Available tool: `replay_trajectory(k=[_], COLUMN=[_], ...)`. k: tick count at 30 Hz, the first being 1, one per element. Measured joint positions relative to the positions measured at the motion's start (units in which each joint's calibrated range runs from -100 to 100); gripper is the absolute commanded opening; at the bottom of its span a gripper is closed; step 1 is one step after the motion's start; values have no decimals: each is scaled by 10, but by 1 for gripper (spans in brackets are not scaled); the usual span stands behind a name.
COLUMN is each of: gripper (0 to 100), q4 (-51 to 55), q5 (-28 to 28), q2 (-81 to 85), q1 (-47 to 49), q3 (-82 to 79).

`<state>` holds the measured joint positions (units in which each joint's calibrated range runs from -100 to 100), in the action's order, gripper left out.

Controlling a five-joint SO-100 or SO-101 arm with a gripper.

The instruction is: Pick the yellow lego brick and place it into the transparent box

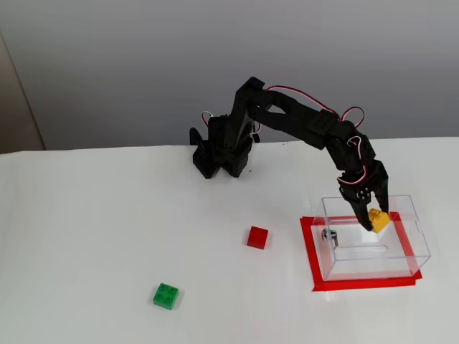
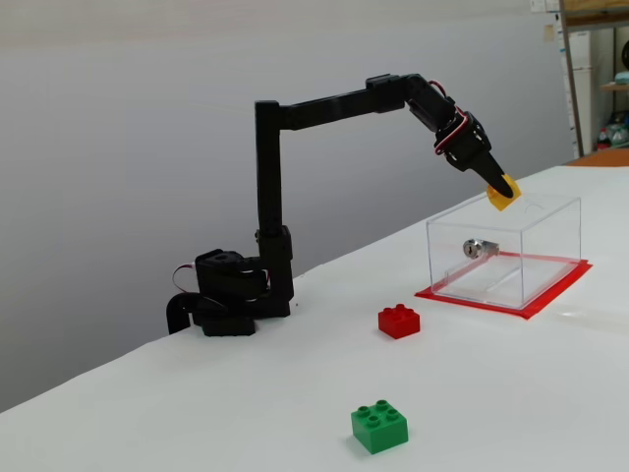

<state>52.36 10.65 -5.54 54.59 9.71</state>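
The yellow lego brick (image 1: pixel 380 221) (image 2: pixel 503 194) hangs between the tips of my black gripper (image 1: pixel 376 219) (image 2: pixel 503 189), which is shut on it. In both fixed views the brick sits just above the open top of the transparent box (image 1: pixel 412 233) (image 2: pixel 536 265), over its back half. The box stands on a red taped rectangle (image 1: pixel 310 251) (image 2: pixel 550 298) and carries a small metal fitting (image 1: pixel 329 235) (image 2: pixel 474 248) on one wall. Nothing lies inside the box.
A red brick (image 1: pixel 257 237) (image 2: pixel 399 321) lies on the white table to the left of the box. A green brick (image 1: pixel 166 295) (image 2: pixel 379 426) lies farther forward and left. The arm's base (image 1: pixel 219 152) (image 2: pixel 231 300) stands at the table's back edge.
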Motion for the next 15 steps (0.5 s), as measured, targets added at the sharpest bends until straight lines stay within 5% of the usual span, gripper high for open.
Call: replay_trajectory(k=[5,15], gripper=[25,26], q4=[0,0], q5=[0,0], q2=[-1,-1], q1=[0,0], q3=[0,0])
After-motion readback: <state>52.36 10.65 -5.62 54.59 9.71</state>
